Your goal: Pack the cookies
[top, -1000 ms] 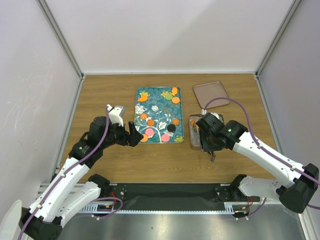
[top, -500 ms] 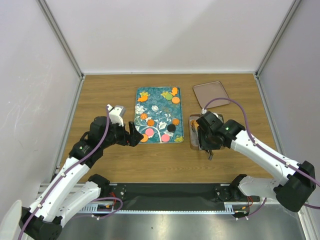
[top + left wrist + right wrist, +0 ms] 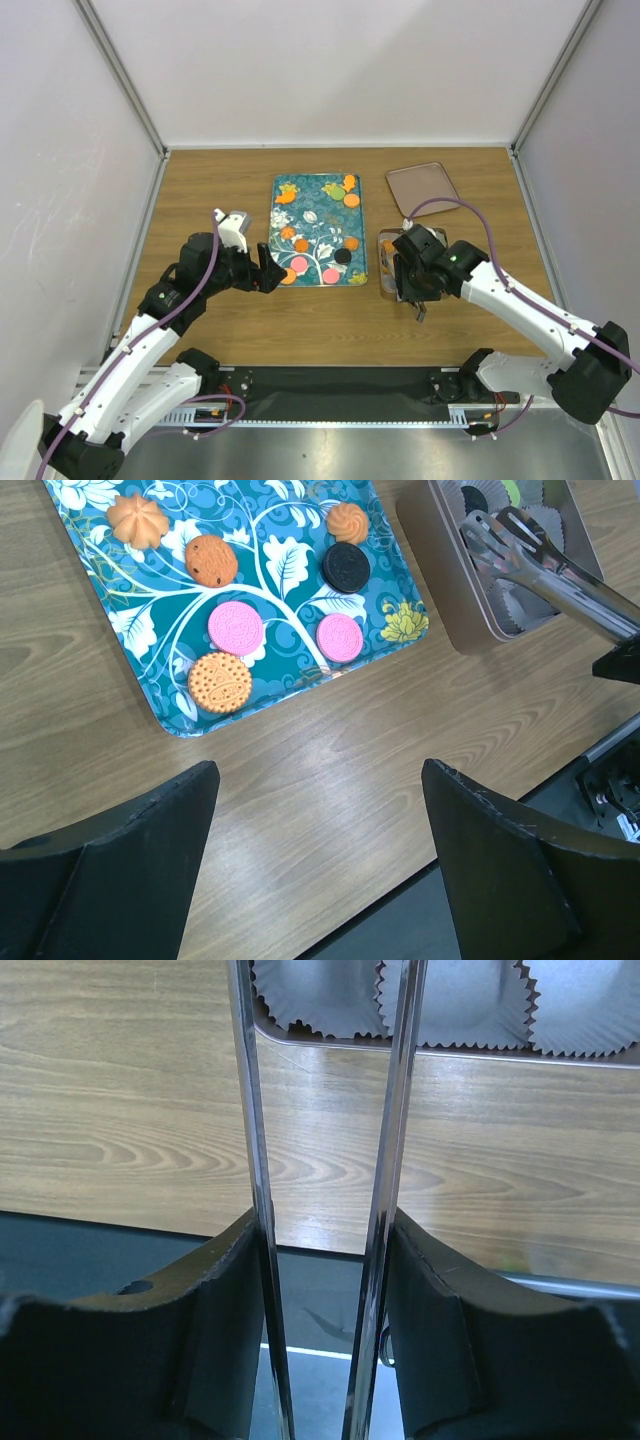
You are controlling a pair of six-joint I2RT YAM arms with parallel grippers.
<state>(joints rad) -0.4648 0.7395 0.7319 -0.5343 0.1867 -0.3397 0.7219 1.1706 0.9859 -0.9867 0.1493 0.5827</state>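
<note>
Right wrist, right tool (image 3: 322, 1235) gripping metal tongs (image 3: 248, 1110)

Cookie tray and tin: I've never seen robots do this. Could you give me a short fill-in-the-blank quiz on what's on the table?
1. The right gripper grips a pair of metal ____.
2. The left gripper is ____ and holds nothing.
3. The darkest cookie on the teal tray is ____.
4. The metal tin holds pleated grey paper ____.
Missing words: tongs; open; black; cups.
</note>
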